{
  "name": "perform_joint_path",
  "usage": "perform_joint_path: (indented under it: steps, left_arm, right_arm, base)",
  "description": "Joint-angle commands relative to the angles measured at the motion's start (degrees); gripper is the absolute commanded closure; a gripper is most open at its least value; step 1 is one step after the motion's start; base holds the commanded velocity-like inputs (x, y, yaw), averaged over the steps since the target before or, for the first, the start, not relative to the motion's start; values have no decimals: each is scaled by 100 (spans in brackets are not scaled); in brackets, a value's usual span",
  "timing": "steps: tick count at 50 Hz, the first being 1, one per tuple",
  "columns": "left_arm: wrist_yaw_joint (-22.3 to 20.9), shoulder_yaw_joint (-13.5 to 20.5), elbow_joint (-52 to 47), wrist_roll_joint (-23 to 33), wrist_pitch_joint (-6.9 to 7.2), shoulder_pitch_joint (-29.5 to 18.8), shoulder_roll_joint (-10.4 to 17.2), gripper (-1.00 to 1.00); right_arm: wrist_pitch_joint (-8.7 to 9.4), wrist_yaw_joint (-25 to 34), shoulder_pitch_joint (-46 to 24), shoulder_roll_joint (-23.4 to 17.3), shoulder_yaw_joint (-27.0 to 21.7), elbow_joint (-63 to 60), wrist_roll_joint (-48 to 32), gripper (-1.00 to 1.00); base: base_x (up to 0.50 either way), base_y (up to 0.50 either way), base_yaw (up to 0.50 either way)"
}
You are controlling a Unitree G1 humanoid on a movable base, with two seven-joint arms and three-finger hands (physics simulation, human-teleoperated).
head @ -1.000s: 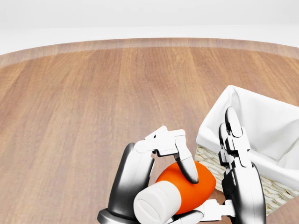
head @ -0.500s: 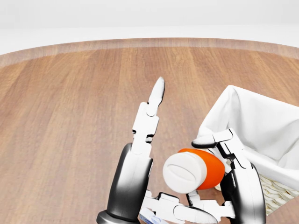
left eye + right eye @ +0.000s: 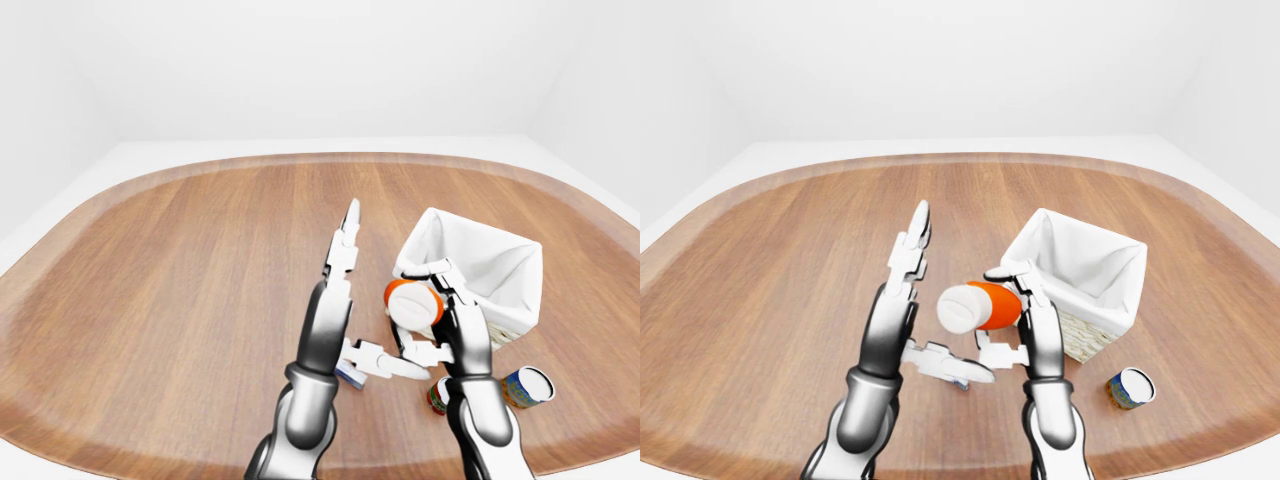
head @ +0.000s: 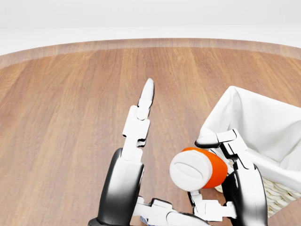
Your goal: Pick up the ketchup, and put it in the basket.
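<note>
The ketchup (image 4: 212,167) is an orange bottle with a white cap that faces the camera. My right hand (image 4: 207,175) is shut on it, with one finger (image 4: 217,139) over the top and others beneath. It is held in the air just left of the basket (image 4: 263,123), a wicker basket with a white cloth liner at the right of the head view. My left hand (image 4: 162,150) is open to the left of the bottle, one finger (image 4: 141,113) pointing straight up, and does not touch the bottle.
The floor is a wooden oval with a white surround. A tin can (image 3: 526,385) lies to the right of my right arm, below the basket. A small red and green can (image 3: 438,396) stands by the arm. A small blue and white thing (image 3: 350,374) lies under my left hand.
My left hand has let go of the ketchup, opened and drawn off to the left. My right hand has closed on the bottle, which has turned cap-first toward the camera and sits nearer the basket.
</note>
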Motion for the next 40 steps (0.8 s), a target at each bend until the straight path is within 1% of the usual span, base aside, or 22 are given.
perform_joint_path:
  steps: [1, 2, 3, 5, 7, 8, 10, 12, 14, 15, 16, 18, 20, 21, 22, 23, 27, 28, 29, 34, 39, 40]
  left_arm:
    - [-61, 204, -897, -260, 0, 510, 524, -100]
    - [-9, 262, -957, -271, 0, 594, 611, -100]
    - [-12, 353, -1030, -415, 0, 695, 696, -100]
    - [54, 709, -992, -723, 0, 984, 905, -100]
    - [24, 1001, -920, -990, 0, 1128, 987, -100]
    - [39, 1226, -789, -1083, 0, 1230, 1057, -100]
    - [-59, 1485, -694, -1289, 0, 1316, 1028, -100]
    - [-161, 1934, -438, -1570, 0, 1384, 1006, -100]
    - [-288, 2229, -229, -1692, -130, 1369, 903, -100]
    - [-350, 2388, -94, -1734, -162, 1317, 855, -100]
    - [-436, 2632, 169, -1837, -274, 1217, 818, -100]
    - [-548, 2912, 580, -1880, -474, 1101, 712, -100]
    - [-648, 3096, 901, -1857, -637, 1013, 648, -100]
    - [-674, 3198, 1113, -1834, -773, 955, 630, -100]
    - [-686, 3434, 1576, -1948, -968, 774, 626, -100]
    - [-687, 3522, 1736, -1917, -1000, 717, 604, -100]
    - [-725, 3558, 1747, -1888, -1000, 712, 564, -100]
    - [-757, 3653, 1499, -1939, -902, 705, 560, -100]
    - [-780, 3680, 1510, -1949, -883, 685, 541, -100]
    - [-791, 3710, 1495, -1881, -845, 687, 501, -100]
    - [-785, 3713, 1524, -1809, -853, 686, 487, -100]
    - [-800, 3711, 1493, -1824, -828, 700, 482, -100]
  right_arm:
    - [-6, -93, -94, 24, -58, 113, -247, 100]
    - [-3, -94, -96, 27, -59, 110, -258, 100]
    - [-13, -95, -101, 29, -66, 126, -257, 100]
    - [-23, -99, -129, 35, -94, 161, -253, 100]
    - [-34, -101, -139, 42, -107, 181, -259, 100]
    - [-46, -114, -161, 47, -114, 226, -274, 100]
    - [-55, -117, -158, 51, -114, 233, -284, 100]
    - [-65, -136, -180, 58, -119, 256, -302, 100]
    - [-77, -147, -211, 62, -126, 305, -313, 100]
    - [-82, -151, -224, 63, -131, 327, -317, 100]
    - [-89, -160, -240, 65, -143, 354, -323, 100]
    - [-70, -167, -241, 68, -163, 331, -330, 100]
    - [-57, -165, -245, 70, -181, 319, -327, 100]
    - [-59, -168, -250, 72, -188, 328, -331, 100]
    - [-68, -173, -238, 76, -180, 320, -345, 100]
    - [-67, -177, -238, 78, -174, 324, -354, 100]
    - [-67, -178, -238, 78, -173, 324, -354, 100]
    - [-26, -178, -225, 77, -162, 263, -370, 100]
    - [-23, -182, -220, 75, -169, 250, -374, 100]
    - [-7, -175, -169, 71, -171, 176, -375, 100]
    - [-39, -192, -176, 74, -138, 227, -410, 100]
    - [-38, -188, -179, 70, -138, 228, -404, 100]
  base:
    - [0, 0, 0]
    - [0, 0, 0]
    - [0, 0, 0]
    - [0, 0, 0]
    - [0, 0, 0]
    - [0, 0, 0]
    - [0, 0, 0]
    - [0, 0, 0]
    - [0, 0, 0]
    - [0, 0, 0]
    - [0, 0, 0]
    - [0, 0, 0]
    - [0, 0, 0]
    - [0, 0, 0]
    - [0, 0, 0]
    - [0, 0, 0]
    - [0, 0, 0]
    - [0, 0, 0]
    - [0, 0, 0]
    - [0, 0, 0]
    - [0, 0, 0]
    - [0, 0, 0]
